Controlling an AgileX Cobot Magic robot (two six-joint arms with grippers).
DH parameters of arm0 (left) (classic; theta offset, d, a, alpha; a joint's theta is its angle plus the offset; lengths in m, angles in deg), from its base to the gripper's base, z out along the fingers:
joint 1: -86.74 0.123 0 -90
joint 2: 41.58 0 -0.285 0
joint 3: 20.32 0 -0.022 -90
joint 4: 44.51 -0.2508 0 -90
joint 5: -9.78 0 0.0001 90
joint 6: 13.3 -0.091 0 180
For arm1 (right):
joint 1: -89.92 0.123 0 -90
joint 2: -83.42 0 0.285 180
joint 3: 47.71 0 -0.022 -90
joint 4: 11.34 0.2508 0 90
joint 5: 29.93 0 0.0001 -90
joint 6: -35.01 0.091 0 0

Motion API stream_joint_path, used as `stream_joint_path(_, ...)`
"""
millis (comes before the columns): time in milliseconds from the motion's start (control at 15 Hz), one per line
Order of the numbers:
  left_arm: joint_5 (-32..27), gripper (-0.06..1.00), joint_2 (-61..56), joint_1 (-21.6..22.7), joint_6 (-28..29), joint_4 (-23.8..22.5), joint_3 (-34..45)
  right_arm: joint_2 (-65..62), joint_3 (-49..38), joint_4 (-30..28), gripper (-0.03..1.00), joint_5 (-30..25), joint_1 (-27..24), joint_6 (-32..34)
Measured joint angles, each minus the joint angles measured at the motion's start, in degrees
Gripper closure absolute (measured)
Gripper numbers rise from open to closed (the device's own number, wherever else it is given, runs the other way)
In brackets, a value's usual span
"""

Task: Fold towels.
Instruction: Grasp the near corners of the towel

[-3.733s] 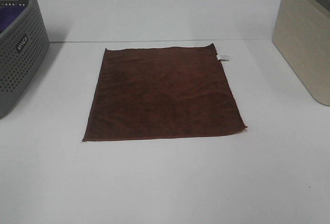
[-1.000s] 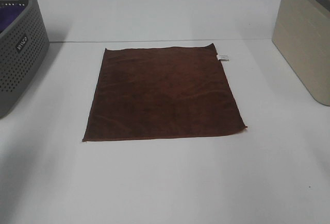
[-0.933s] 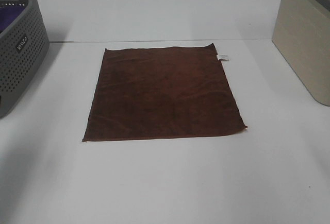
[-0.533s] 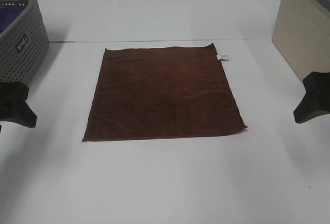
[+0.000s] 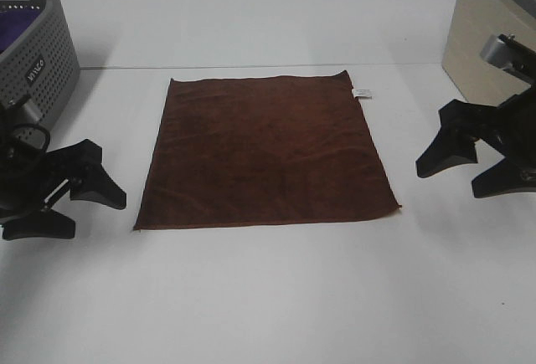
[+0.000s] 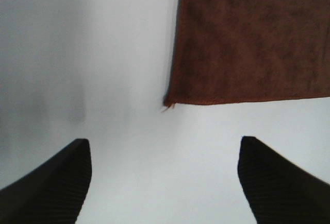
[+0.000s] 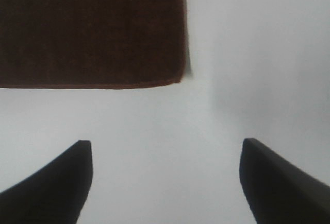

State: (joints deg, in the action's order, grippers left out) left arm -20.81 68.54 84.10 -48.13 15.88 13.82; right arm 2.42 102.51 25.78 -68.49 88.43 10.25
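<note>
The dark reddish-brown towel (image 5: pixel 266 153) lies flat and spread out on the white table, with its small white tag (image 5: pixel 362 93) at the far right corner. My left gripper (image 5: pixel 98 217) is open and empty, just left of the towel's near left corner. My right gripper (image 5: pixel 446 182) is open and empty, to the right of the near right corner. In the left wrist view the towel (image 6: pixel 252 38) lies beyond the open left gripper (image 6: pixel 165 145). In the right wrist view the towel (image 7: pixel 93 28) lies beyond the open right gripper (image 7: pixel 165 147). Neither gripper touches the cloth.
A grey perforated basket (image 5: pixel 33 71) with something purple inside (image 5: pixel 15 33) stands at the far left. A beige bin (image 5: pixel 494 54) stands at the far right, close behind my right arm. The white table (image 5: pixel 268 297) extends in front of the towel.
Both arms have come into view from the sides and moved inward towards the towel's near corners. The towel has not moved.
</note>
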Motion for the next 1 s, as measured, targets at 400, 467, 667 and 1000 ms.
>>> stream_joint_path(400,-1.66,0.21,7.68,0.0,-12.32,10.94,-5.44,14.78,8.19,2.01,0.24,-2.98,-0.57,-2.69)
stream_joint_path(467,-2.69,0.21,9.28,0.0,-13.01,11.63,-6.53,16.79,9.34,2.29,0.24,-2.98,-0.57,-3.61)
stream_joint_path(667,-4.93,0.21,12.78,-0.4,-13.69,12.49,-9.68,20.97,11.92,5.79,0.24,-4.24,-0.57,-6.07)
stream_joint_path(1000,-5.21,0.24,16.27,-5.04,-13.64,14.9,-13.29,26.81,16.62,12.2,0.27,-6.36,-0.52,-11.46)
